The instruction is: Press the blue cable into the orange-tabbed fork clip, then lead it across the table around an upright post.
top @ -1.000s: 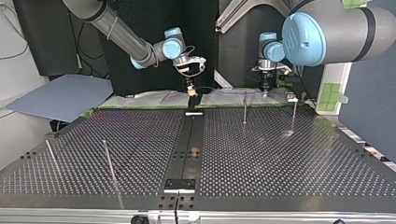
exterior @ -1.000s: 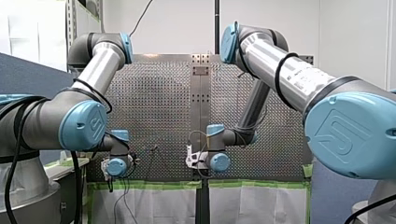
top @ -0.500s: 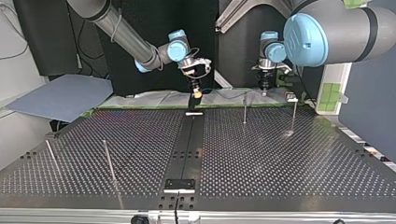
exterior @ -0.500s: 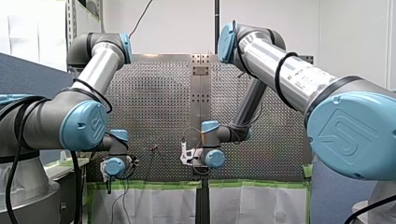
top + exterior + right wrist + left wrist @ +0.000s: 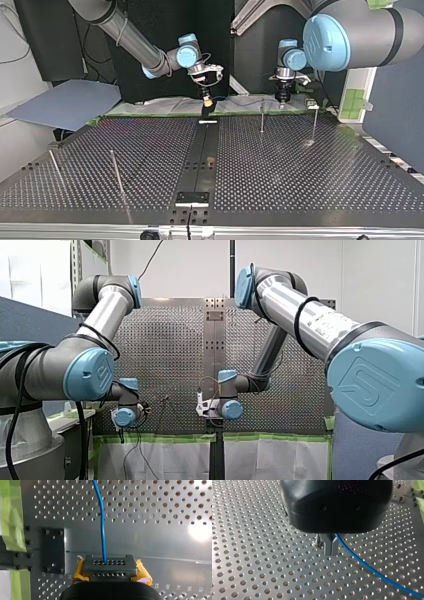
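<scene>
Perforated table [image 5: 300, 165]: blue cable [image 5: 102, 525] spans both grippers.
Right gripper [image 5: 110, 563] pinches it, cable running straight ahead; left gripper [image 5: 331, 553] appears clamped further along.

You have four thin upright metal posts [image 5: 55, 167] [image 5: 116, 171] [image 5: 261, 116] [image 5: 314, 124] standing on one perforated metal table [image 5: 300, 175], two towards the top view's left and two towards its right. You have one thin blue cable [image 5: 102, 525]. You have two silver-and-blue jointed robot arms [image 5: 102, 315] [image 5: 305, 315].
</scene>
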Motion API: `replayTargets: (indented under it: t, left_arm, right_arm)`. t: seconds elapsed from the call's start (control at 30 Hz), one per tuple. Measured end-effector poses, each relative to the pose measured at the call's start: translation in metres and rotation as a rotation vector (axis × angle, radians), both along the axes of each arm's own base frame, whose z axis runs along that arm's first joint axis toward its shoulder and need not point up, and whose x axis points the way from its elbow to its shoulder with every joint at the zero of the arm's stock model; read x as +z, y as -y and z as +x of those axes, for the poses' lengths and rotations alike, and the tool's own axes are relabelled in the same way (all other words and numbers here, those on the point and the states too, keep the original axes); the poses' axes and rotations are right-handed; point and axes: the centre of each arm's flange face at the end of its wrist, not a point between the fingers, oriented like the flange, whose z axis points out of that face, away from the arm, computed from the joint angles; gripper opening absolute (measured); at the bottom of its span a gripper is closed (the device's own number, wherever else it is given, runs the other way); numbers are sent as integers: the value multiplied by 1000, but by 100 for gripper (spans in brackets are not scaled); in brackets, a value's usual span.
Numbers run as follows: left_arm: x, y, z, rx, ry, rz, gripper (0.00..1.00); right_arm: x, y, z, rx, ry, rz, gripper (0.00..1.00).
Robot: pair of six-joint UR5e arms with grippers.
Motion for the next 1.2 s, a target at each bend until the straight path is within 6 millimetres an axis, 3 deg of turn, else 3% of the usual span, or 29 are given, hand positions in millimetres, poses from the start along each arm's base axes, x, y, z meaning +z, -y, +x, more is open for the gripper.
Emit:
replayTargets:
  t: [0.13,0.37,0.5,0.83,1.2]
  left_arm:
    - [0,-2,1,5,2,-5,0]
    - [2,2,6,-17,12,-8,0]
    - [4,7,11,-42,19,-20,0]
    - [10,7,30,-45,32,-48,0]
    - [18,5,51,-44,38,-60,0]
  right_arm:
    - [-2,2,-3,-13,-8,1,0]
    - [-26,4,-13,-31,-29,27,0]
    - [-31,8,-15,-37,-30,30,0]
    - [-18,28,-8,-50,-9,18,0]
    - [2,64,-8,-84,18,5,0]
